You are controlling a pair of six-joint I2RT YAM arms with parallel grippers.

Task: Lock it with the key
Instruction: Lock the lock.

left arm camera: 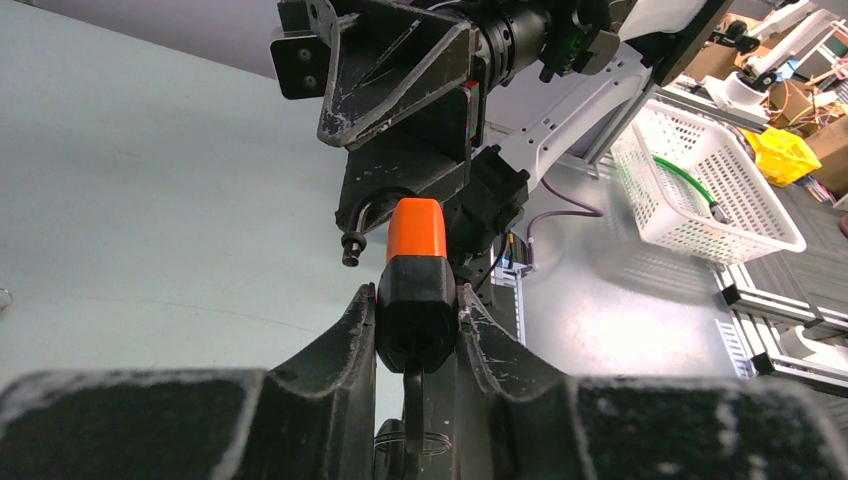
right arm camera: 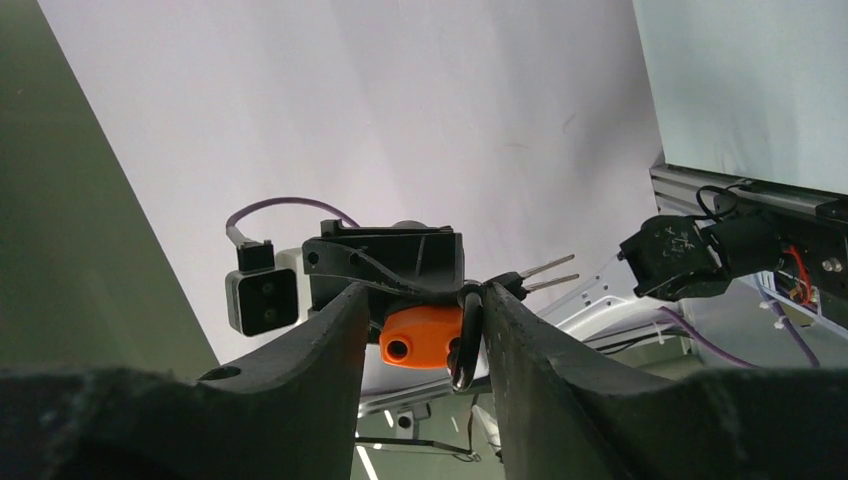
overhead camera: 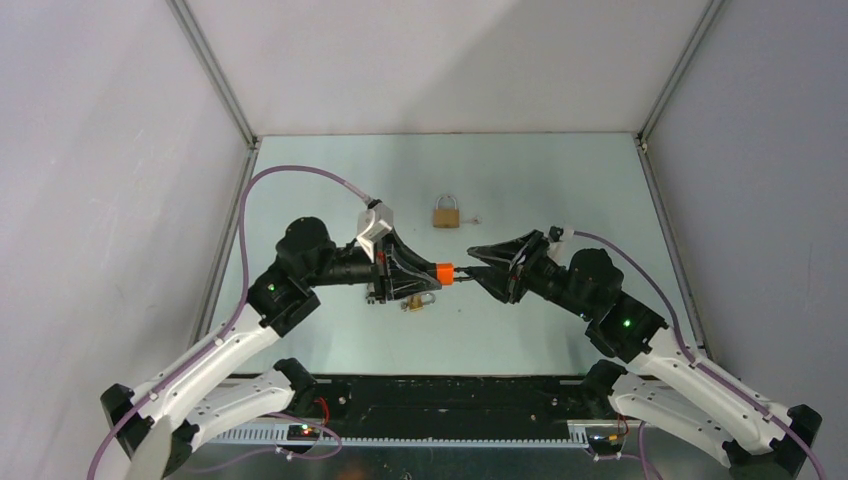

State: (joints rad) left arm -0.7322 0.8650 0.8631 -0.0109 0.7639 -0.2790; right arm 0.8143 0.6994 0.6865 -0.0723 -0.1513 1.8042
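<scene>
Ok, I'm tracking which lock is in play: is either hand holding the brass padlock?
No, the brass padlock lies alone on the table, beyond the right hand and the left hand, which grips an orange lock.

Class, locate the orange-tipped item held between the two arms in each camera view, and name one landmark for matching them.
Top external: the orange-tipped item is at centre, where the two arms meet.
Left wrist: centre, orange end up, clamped in the left tool.
Right wrist: lower centre, framed by the right tool.
Shared landmark: the left tool gripping it.
</scene>
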